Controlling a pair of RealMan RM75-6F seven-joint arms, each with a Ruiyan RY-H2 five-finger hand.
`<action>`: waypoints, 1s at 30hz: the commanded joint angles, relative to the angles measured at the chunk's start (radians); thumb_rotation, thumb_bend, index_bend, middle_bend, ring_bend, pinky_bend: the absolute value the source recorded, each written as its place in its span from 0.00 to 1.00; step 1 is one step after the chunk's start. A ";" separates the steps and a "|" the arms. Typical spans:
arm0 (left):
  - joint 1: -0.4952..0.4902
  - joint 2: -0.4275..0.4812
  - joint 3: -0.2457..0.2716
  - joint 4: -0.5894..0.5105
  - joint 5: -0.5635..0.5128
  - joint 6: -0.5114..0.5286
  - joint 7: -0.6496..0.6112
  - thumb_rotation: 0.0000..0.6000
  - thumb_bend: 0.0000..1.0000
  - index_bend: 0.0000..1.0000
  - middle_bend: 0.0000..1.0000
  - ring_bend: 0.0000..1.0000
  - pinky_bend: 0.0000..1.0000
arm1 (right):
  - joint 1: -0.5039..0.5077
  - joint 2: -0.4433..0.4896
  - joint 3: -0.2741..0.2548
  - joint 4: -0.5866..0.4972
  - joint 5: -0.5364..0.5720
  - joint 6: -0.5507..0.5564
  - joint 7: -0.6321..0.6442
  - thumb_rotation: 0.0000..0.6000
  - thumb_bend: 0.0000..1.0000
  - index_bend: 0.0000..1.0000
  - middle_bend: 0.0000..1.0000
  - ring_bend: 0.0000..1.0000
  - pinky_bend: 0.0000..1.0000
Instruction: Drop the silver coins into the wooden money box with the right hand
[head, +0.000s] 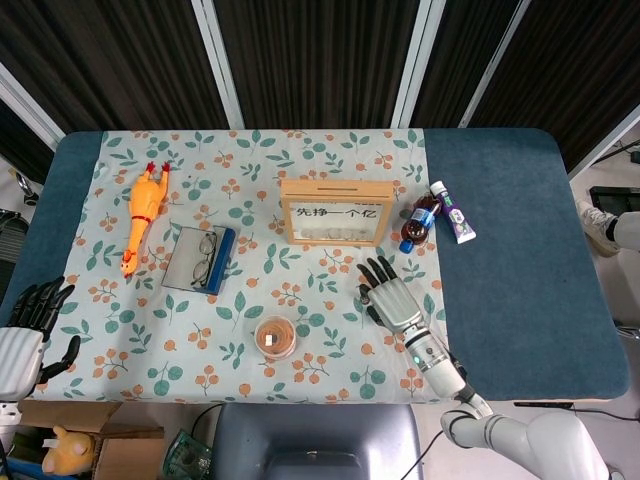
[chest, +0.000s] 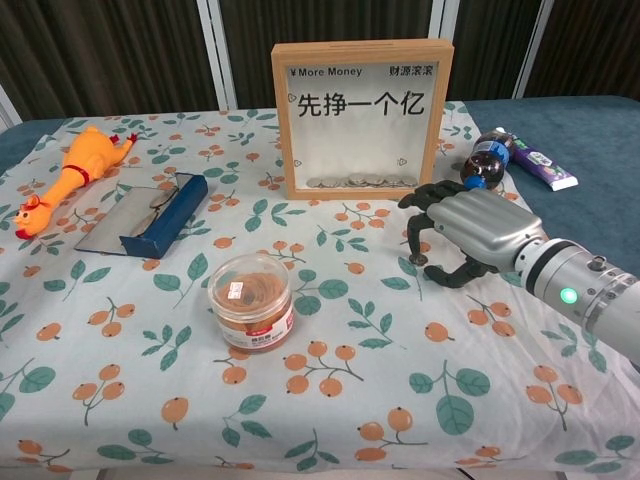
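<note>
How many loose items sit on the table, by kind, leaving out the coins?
Rubber chicken: 1
Glasses case: 1
Wooden money box: 1
Bottle: 1
Tube: 1
Round jar: 1
Total: 6

Open cloth lies between my right hand (chest: 470, 232) and the money box (chest: 362, 118) ahead; a bottle (chest: 484, 158) crowds my right.

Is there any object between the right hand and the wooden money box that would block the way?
Nothing visible does. The right hand hovers over bare tablecloth just in front of the wooden money box. The dark bottle lies off to the hand's right, and the round jar sits to its left.
</note>
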 joint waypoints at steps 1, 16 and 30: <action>0.000 0.000 0.000 0.000 0.000 0.000 0.000 1.00 0.45 0.00 0.00 0.00 0.00 | -0.001 0.001 0.001 -0.001 0.000 0.001 -0.002 1.00 0.53 0.58 0.22 0.01 0.11; 0.000 0.000 0.000 -0.001 0.001 0.000 0.003 1.00 0.45 0.00 0.00 0.00 0.00 | 0.001 0.004 0.010 -0.007 0.008 -0.011 -0.006 1.00 0.53 0.59 0.22 0.01 0.11; 0.001 0.001 0.000 -0.003 0.001 0.000 0.004 1.00 0.45 0.00 0.00 0.00 0.00 | 0.008 -0.001 0.015 -0.005 0.010 -0.023 -0.013 1.00 0.53 0.58 0.22 0.01 0.11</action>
